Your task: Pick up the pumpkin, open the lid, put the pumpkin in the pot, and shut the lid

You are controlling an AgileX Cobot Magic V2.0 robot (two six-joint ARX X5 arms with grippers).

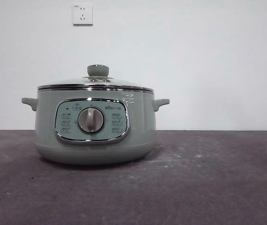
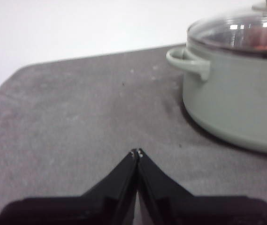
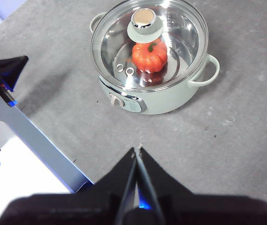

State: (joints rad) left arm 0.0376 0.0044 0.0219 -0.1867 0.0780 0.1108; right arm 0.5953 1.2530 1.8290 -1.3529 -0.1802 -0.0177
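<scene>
The sage-green pot (image 1: 95, 126) stands on the dark table, its glass lid (image 1: 95, 85) resting on its rim. In the right wrist view the orange pumpkin (image 3: 149, 56) sits inside the pot (image 3: 171, 101), seen through the lid (image 3: 147, 47) with its knob (image 3: 145, 23). My right gripper (image 3: 138, 149) hovers high above the table in front of the pot, jaws shut and empty. My left gripper (image 2: 137, 152) hangs low over the table beside the pot (image 2: 232, 98), shut and empty; the lid (image 2: 239, 30) shows at the frame's edge.
The grey table (image 1: 208, 178) stretches around the pot. Two wall sockets (image 1: 82, 14) sit on the white wall behind. In the right wrist view a silver-and-white base (image 3: 25, 159) lies along the table's edge, and the other arm's black tip (image 3: 4, 70) shows there.
</scene>
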